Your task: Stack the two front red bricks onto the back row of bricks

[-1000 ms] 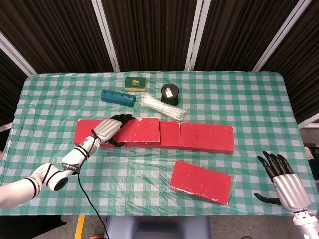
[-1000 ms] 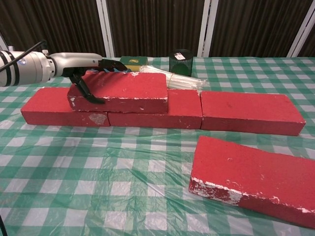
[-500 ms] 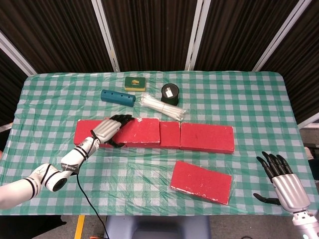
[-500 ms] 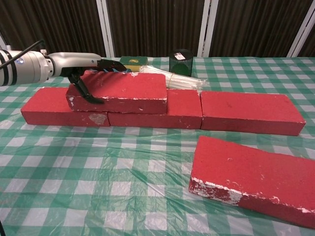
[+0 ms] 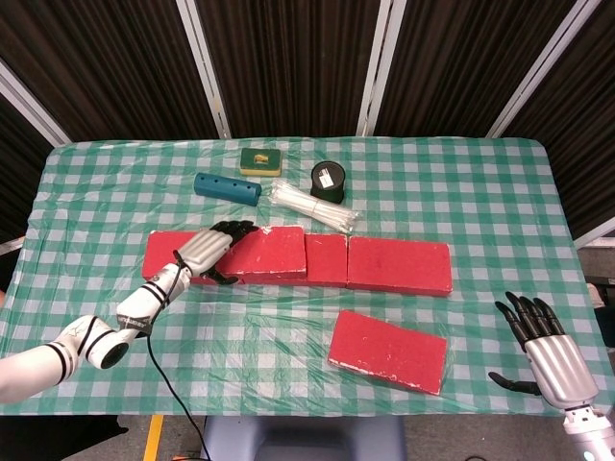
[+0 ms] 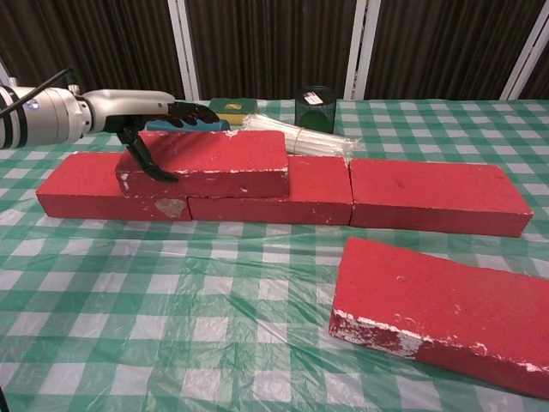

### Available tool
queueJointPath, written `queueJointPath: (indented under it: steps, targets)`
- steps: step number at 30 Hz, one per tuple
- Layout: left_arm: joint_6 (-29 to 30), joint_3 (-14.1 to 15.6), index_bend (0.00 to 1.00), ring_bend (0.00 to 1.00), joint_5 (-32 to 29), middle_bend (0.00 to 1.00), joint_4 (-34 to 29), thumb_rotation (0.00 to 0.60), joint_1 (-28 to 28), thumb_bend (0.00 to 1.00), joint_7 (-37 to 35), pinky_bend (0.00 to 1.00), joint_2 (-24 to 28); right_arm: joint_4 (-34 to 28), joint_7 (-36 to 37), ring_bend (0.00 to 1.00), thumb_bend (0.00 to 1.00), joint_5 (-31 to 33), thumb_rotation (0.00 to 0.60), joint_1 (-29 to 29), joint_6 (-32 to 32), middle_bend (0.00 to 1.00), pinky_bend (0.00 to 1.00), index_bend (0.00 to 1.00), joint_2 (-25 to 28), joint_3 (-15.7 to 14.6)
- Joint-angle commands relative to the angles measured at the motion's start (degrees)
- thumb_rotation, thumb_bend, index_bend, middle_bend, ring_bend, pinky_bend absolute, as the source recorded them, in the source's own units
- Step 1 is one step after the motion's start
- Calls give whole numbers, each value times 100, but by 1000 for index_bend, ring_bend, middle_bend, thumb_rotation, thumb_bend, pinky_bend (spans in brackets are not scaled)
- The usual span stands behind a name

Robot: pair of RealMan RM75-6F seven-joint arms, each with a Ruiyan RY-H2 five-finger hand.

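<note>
Red foam brick (image 6: 210, 162) lies flat atop the back row of red bricks (image 6: 433, 195), long axis along it, the left hand open at its left end, while the second flat red brick (image 5: 389, 351) waits in front, nearer the open-fingered right hand (image 5: 548, 353).

The front red brick (image 6: 446, 313) runs off the chest view's right edge — the right hand (image 5: 548, 357) is not in that view; the black jar's label (image 5: 328, 176) is unreadable.
</note>
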Motion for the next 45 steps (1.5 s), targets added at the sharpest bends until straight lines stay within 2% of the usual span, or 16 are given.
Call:
queueJointPath:
  steps: [1, 4, 6, 11, 15, 17, 20, 24, 29, 42, 45]
  targets:
    - [191, -18, 0, 0, 80, 0, -92, 600, 65, 233, -36, 57, 58, 3, -1, 0, 142, -9, 533, 3, -2, 0, 0, 0, -5, -3]
    - [759, 31, 0, 0, 365, 0, -397, 600, 278, 232, 33, 40, 278, 23, 54, 0, 143, -93, 533, 12, 30, 0, 0, 0, -22, -19]
    - [1329, 177, 0, 0, 641, 0, -772, 600, 585, 231, 133, 34, 568, 69, 190, 0, 143, -203, 533, 18, 128, 0, 0, 0, -126, -13]
    - [2878, 886, 0, 0, 1403, 0, -1403, 600, 1675, 224, 514, 25, 1150, 181, 863, 0, 142, -374, 534, 109, 50, 0, 0, 0, -654, -110]
    - [3847, 1471, 0, 0, 1769, 0, -1208, 600, 2576, 223, 594, 22, 1125, 26, 1050, 0, 142, -386, 536, 296, -341, 0, 0, 0, -841, -193]
    - [4212, 1657, 0, 0, 1805, 0, -903, 600, 2988, 224, 573, 21, 983, -171, 907, 0, 143, -340, 537, 429, -704, 0, 0, 0, -900, -251]
    - [4642, 1750, 0, 0, 1836, 0, -463, 600, 3400, 226, 357, 18, 750, -512, 654, 0, 139, -217, 537, 607, -1171, 0, 0, 0, -992, -279]
    - [4833, 1811, 0, 0, 1927, 0, -65, 600, 3604, 226, -64, 18, 614, -665, 264, 0, 133, 133, 537, 719, -1538, 0, 0, 0, -1327, -165]
    - [4908, 1797, 0, 0, 2001, 0, 158, 600, 3699, 232, -256, 18, 586, -582, -129, 0, 133, 546, 536, 801, -1811, 0, 0, 0, -1779, -23]
    - [4863, 1701, 0, 0, 2078, 0, 229, 600, 3758, 236, -439, 18, 600, -106, -31, 0, 133, 1263, 540, 1072, -2321, 0, 0, 0, -2306, 218]
    - [4819, 1673, 0, 0, 2081, 0, 232, 600, 3756, 237, -443, 18, 592, -18, -75, 0, 132, 1348, 539, 1117, -2355, 0, 53, 0, -2354, 249]
